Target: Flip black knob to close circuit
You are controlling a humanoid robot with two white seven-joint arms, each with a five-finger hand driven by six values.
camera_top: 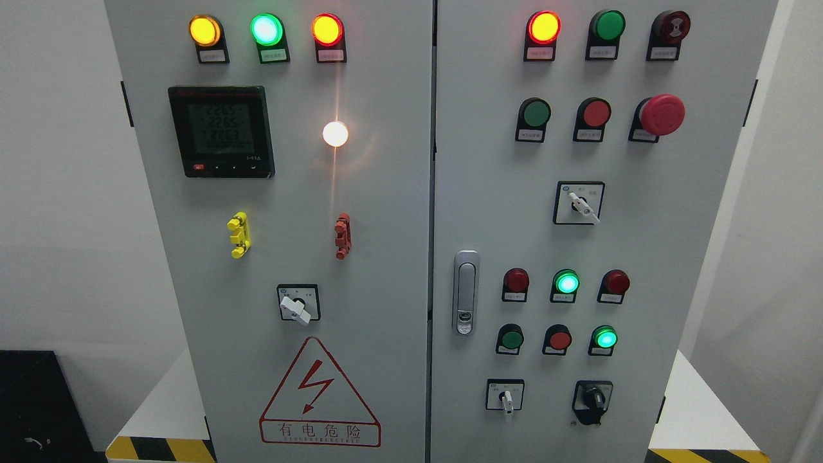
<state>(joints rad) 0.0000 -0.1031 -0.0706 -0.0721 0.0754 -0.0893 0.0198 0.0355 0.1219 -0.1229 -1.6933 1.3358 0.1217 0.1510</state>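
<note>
Plain white walls (64, 193) on both sides, white plinth (701, 405) edged with yellow-black hazard tape (161, 450), black box (32, 405) lower left

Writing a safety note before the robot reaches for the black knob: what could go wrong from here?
1. The black knob sits close beside a white selector switch; fingers might turn the wrong one.
2. Red and green buttons just above could be pressed accidentally.
3. No robot hand is visible yet.
</note>
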